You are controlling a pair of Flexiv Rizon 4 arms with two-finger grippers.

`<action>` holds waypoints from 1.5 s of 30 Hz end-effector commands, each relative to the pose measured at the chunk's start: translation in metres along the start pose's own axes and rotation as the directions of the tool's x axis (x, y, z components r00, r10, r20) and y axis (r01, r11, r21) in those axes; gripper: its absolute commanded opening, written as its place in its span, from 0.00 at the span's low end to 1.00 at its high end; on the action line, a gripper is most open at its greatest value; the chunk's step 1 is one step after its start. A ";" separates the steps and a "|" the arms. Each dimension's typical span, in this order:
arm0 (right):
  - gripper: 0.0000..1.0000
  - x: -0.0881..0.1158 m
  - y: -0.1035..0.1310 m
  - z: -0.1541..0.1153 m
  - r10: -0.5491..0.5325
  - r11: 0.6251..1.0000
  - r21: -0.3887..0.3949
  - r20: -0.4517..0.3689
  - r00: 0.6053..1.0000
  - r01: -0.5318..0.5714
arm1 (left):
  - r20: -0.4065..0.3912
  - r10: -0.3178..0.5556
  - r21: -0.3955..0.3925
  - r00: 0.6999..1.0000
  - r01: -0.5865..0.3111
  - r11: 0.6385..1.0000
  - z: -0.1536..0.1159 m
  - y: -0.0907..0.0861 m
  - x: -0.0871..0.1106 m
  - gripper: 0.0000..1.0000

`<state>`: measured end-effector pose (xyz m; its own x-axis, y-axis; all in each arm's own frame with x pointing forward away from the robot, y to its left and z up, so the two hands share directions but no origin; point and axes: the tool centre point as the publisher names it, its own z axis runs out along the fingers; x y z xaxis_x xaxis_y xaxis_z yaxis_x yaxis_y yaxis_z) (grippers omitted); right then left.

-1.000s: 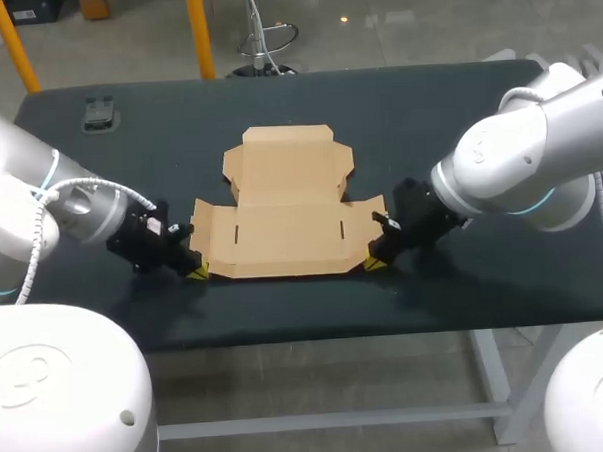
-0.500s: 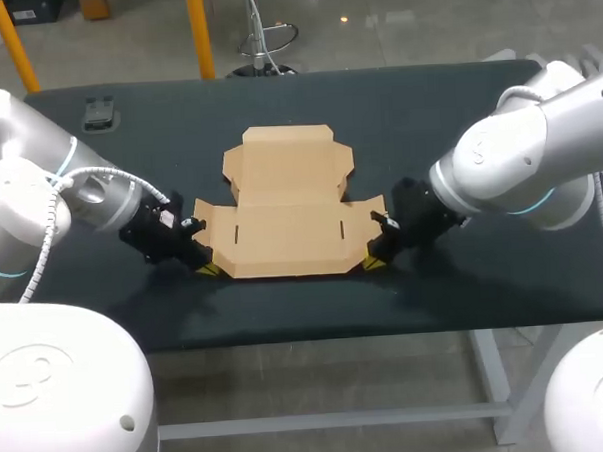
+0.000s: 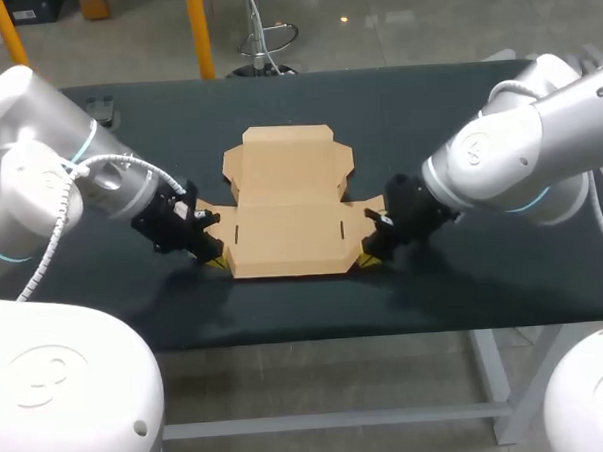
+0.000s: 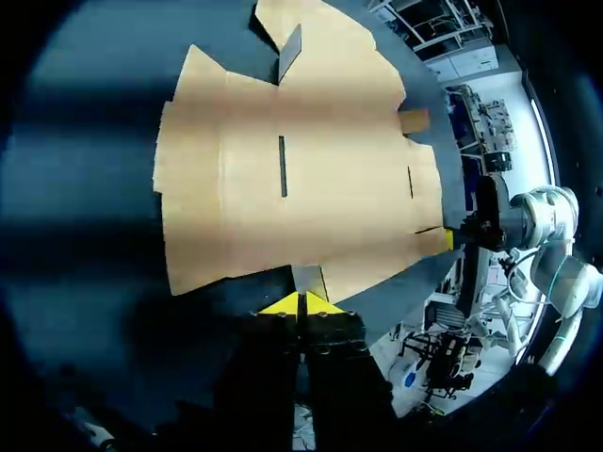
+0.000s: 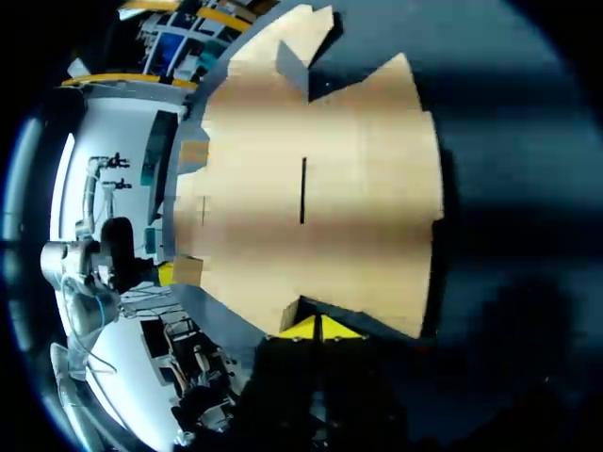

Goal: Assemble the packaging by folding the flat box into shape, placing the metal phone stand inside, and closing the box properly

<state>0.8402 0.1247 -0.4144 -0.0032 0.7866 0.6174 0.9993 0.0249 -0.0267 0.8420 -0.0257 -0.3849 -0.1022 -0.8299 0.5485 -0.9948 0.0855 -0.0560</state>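
Head view, Desk asks: where does the box point(image 3: 285, 202) lie?

Photographer: Flat and unfolded on the middle of the dark table point(image 3: 427, 110), flaps spread, lid panel on the far side. The two arms come in low from either side.

Desk: And the hands?

Photographer: The left hand point(image 3: 215, 260) sits at the near left corner of the card. The right hand point(image 3: 363, 264) sits at the near right corner.

Desk: What does the left wrist view give?

Photographer: The left hand point(image 4: 300, 303) has its yellow tips pressed together, only a thin seam between them, right at the near edge of the box point(image 4: 283, 188). I cannot tell whether any card is caught between them. The other arm shows past the far side of the sheet.

Desk: Right wrist view?

Photographer: Much the same. The right hand point(image 5: 318, 328) has its tips closed tight against each other, meeting the edge of the box point(image 5: 311, 188), which lies flat ahead of them, slots showing.
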 end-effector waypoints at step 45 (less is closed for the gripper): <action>0.00 0.034 0.001 0.018 -0.087 0.996 0.010 0.061 0.994 0.087 | 0.042 0.047 0.008 0.998 -0.047 0.999 0.032 0.009 0.024 0.00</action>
<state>0.8423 0.1586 -0.4059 -0.0930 0.8096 0.5796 0.9944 0.1044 0.0136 0.8390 -0.0553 -0.3979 -0.1517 -0.8362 0.5270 -0.9884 0.1342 -0.0714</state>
